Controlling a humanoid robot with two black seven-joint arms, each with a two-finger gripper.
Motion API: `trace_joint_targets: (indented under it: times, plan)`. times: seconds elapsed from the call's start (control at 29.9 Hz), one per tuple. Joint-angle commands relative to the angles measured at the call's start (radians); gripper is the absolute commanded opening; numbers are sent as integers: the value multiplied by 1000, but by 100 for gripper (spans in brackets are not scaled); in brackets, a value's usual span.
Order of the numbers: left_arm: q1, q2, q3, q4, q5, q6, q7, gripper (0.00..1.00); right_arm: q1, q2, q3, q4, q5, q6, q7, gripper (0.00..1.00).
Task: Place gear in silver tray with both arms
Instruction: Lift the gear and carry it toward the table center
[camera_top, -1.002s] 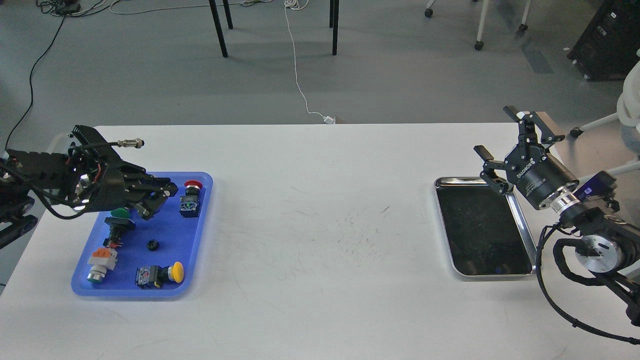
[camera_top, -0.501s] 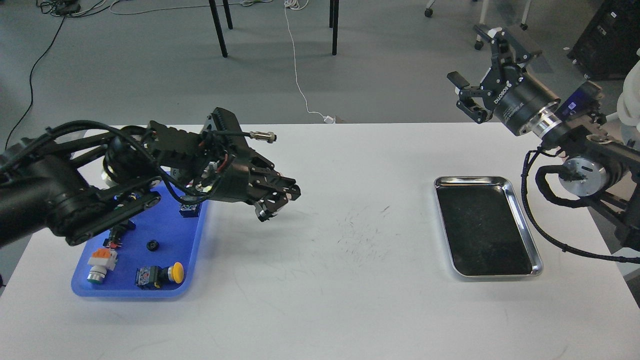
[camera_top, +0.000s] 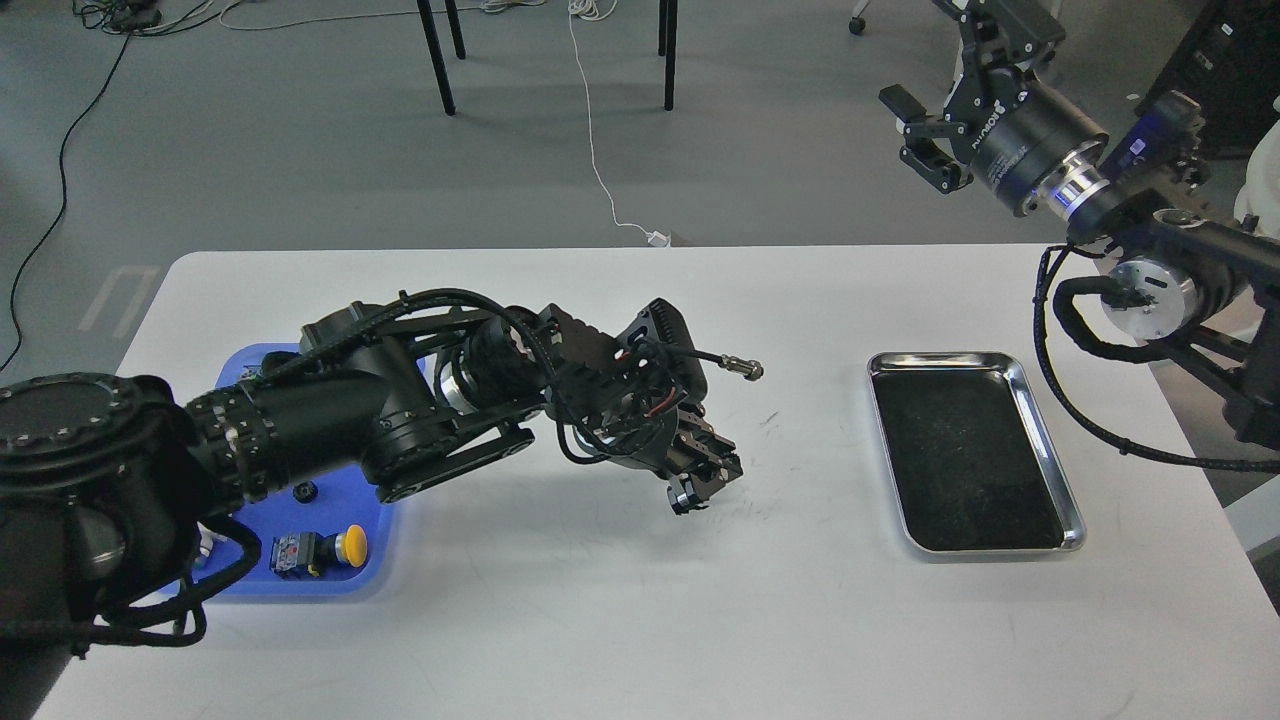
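The gear (camera_top: 305, 491), a tiny black toothed disc, lies in the blue tray (camera_top: 385, 560), just below my left arm. The silver tray (camera_top: 1062, 470) sits empty at the table's right. My left arm reaches across the table's middle; its gripper (camera_top: 707, 482) points down just above the bare tabletop, between the two trays, with its fingers slightly apart and nothing in them. My right gripper (camera_top: 940, 90) is open and empty, raised high beyond the table's far right corner, well above and behind the silver tray.
A yellow-capped push-button (camera_top: 340, 546) lies at the blue tray's front; my left arm hides the other switches. A cable plug (camera_top: 745, 370) sticks out from the left wrist. Chair and table legs stand on the floor beyond the table.
My left arm swung right from over the blue tray to the table's middle, empty. The gear stayed in the blue tray. My right gripper rose from beside the silver tray to high up.
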Motion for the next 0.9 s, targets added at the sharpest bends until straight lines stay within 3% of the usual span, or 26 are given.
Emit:
trace_joint_targets:
  times: [0.0, 0.4, 0.6, 0.63, 0.7, 0.87]
  plan:
    - [1, -22, 41, 55, 0, 0, 0, 18, -2, -1, -7, -2, 0, -1, 0, 99]
    - [9, -22, 72, 87, 0, 0, 0, 23, -12, -9, -7, -2, 0, -1, 0, 99]
    - [12, -22, 72, 87, 0, 2, 0, 51, -12, -12, -7, -2, 0, -1, 0, 99]
    - [12, -22, 72, 87, 0, 5, 0, 60, -12, -14, -7, -2, 0, -1, 0, 99]
    - [9, -22, 63, 75, 0, 9, 0, 91, -12, -15, -7, -2, 0, -1, 0, 99]
    - [-22, 4, 49, 50, 0, 11, 0, 94, -13, -30, -7, 3, -1, 1, 0, 99]
